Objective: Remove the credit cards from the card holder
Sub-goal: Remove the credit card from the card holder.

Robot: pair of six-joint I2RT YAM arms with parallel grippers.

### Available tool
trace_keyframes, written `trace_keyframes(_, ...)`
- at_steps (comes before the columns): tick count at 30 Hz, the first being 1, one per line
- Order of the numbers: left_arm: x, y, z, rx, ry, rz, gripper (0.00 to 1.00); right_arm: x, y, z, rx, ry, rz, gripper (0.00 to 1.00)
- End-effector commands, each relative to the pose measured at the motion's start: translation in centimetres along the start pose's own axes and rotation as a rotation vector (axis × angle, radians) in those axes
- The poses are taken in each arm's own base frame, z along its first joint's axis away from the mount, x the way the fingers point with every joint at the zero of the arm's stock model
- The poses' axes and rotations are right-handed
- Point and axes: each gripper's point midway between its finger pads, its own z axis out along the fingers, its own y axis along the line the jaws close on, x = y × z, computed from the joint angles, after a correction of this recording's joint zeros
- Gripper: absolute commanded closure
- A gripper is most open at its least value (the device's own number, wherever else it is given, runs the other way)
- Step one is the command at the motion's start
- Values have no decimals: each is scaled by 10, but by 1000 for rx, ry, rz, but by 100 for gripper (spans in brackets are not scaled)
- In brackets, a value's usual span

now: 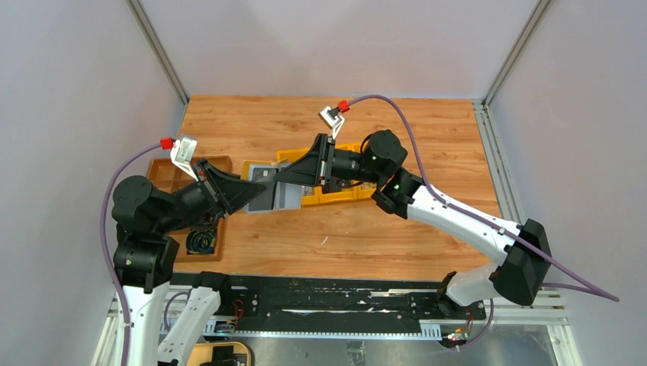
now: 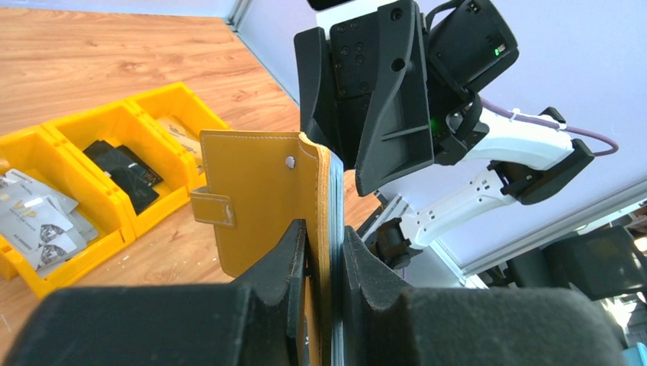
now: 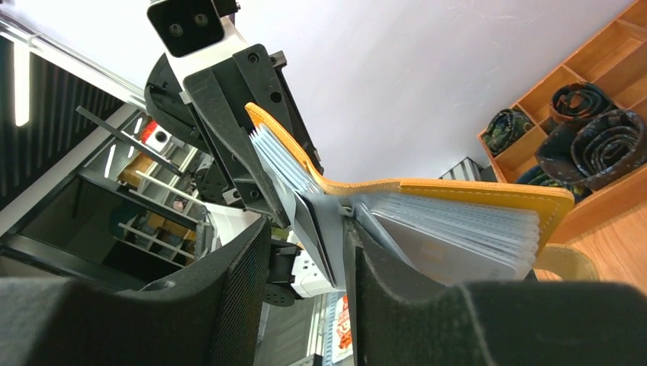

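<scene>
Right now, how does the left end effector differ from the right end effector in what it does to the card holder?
The left end effector is shut on the mustard outer cover of the card holder. The right end effector stands open around a grey inner leaf, with a gap showing on one side. The left grips from outside; the right reaches into the opened inside. Both work on the same holder.
</scene>
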Motion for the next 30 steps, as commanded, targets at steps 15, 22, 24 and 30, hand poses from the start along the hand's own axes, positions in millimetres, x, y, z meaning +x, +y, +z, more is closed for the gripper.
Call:
trace_keyframes(15,-5,-30,4,181,25,-52,87,27,39,0,-237,37,33,61)
trace_keyframes(22,-3,-36,3,218,47,-105,77,28,44,1,-277,33,31,67)
trace_keyframes(24,-2,-37,3,222,50,-109,73,28,45,1,-283,32,30,70)
trace_keyframes(30,-1,-41,0,232,61,-120,65,26,47,4,-296,33,27,85)
